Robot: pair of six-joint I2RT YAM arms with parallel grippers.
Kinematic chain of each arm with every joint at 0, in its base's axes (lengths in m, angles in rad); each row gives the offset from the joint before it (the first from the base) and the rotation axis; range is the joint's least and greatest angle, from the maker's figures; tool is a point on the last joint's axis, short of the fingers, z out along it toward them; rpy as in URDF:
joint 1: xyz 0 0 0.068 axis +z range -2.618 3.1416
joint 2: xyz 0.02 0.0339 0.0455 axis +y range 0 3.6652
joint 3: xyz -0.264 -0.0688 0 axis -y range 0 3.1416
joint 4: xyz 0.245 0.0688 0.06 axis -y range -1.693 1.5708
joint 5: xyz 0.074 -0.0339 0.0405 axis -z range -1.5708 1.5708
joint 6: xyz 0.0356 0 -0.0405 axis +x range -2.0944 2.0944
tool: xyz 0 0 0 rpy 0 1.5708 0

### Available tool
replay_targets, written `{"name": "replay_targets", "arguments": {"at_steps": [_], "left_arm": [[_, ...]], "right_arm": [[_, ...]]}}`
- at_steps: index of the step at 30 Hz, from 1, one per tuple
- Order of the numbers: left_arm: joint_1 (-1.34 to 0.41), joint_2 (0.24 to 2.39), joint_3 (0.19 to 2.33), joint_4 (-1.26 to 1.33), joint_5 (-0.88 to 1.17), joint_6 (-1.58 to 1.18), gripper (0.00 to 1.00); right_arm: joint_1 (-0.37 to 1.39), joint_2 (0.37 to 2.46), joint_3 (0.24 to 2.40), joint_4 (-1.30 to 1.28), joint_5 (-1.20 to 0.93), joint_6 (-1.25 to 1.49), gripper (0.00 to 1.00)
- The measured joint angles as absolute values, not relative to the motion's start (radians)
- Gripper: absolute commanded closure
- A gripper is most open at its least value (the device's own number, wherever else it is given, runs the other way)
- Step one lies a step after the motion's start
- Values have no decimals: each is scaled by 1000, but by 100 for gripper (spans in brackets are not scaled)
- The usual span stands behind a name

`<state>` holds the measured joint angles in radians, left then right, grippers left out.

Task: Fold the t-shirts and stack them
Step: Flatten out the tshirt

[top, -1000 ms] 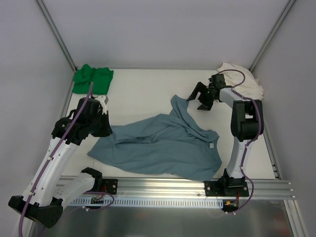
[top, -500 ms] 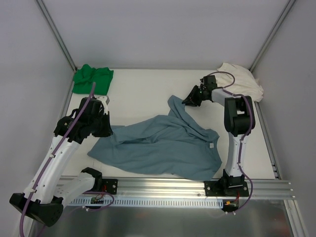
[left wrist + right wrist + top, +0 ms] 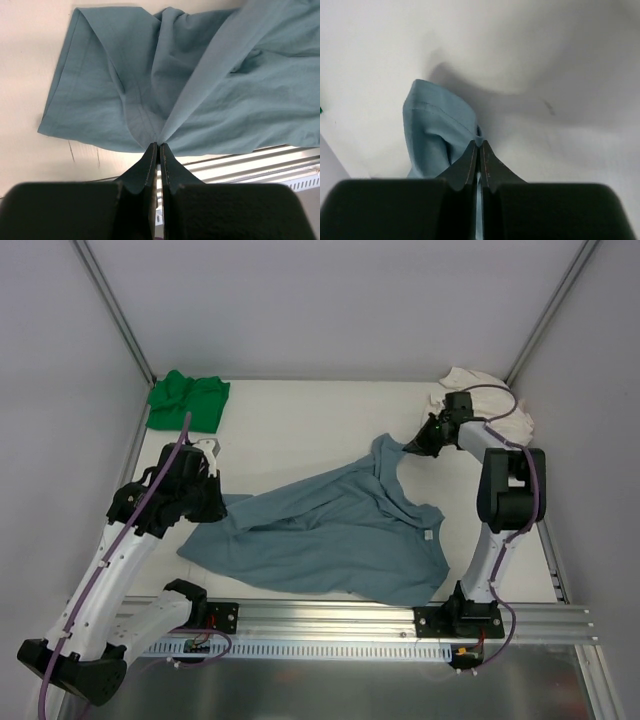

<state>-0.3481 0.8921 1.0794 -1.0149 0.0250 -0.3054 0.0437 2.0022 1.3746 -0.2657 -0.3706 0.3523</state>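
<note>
A dusty blue-grey t-shirt [image 3: 330,540] lies crumpled across the middle of the table, its small white neck tag [image 3: 427,535] at the right. My left gripper [image 3: 222,505] is shut on the shirt's left edge [image 3: 159,142], the cloth fanning out from the pinch. My right gripper [image 3: 408,445] is shut on a far corner of the same shirt [image 3: 479,141], lifted off the table. A bright green t-shirt [image 3: 187,398] lies bunched in the far left corner. A cream-white t-shirt [image 3: 490,405] lies heaped in the far right corner behind the right arm.
Grey walls close the table at the back and on both sides. A metal rail [image 3: 330,620] with the arm bases runs along the near edge and shows in the left wrist view [image 3: 260,160].
My right gripper closed on the blue shirt's far corner and pulled it to the right and up. The left gripper stayed shut on the shirt's left edge.
</note>
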Motion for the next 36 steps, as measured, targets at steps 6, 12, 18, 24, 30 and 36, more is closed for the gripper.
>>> {"name": "replay_targets", "arguments": {"at_steps": [6, 12, 18, 24, 30, 36], "left_arm": [[-348, 875, 1075, -1000, 27, -305, 100], [-354, 869, 1059, -988, 39, -299, 100], [-354, 864, 1026, -989, 39, -297, 100], [-354, 876, 1010, -982, 44, -297, 100], [-354, 879, 1009, -974, 78, -302, 100], [-354, 869, 1009, -970, 160, -308, 100]], "right_arm": [[-86, 1906, 1536, -407, -301, 278, 99], [-156, 1933, 1716, -466, -301, 271, 29], [-189, 1965, 1755, -491, -301, 257, 18], [-179, 1943, 1667, -478, -323, 257, 19], [-92, 1940, 1606, -480, -371, 251, 20], [96, 2045, 1741, -485, -466, 228, 20]]}}
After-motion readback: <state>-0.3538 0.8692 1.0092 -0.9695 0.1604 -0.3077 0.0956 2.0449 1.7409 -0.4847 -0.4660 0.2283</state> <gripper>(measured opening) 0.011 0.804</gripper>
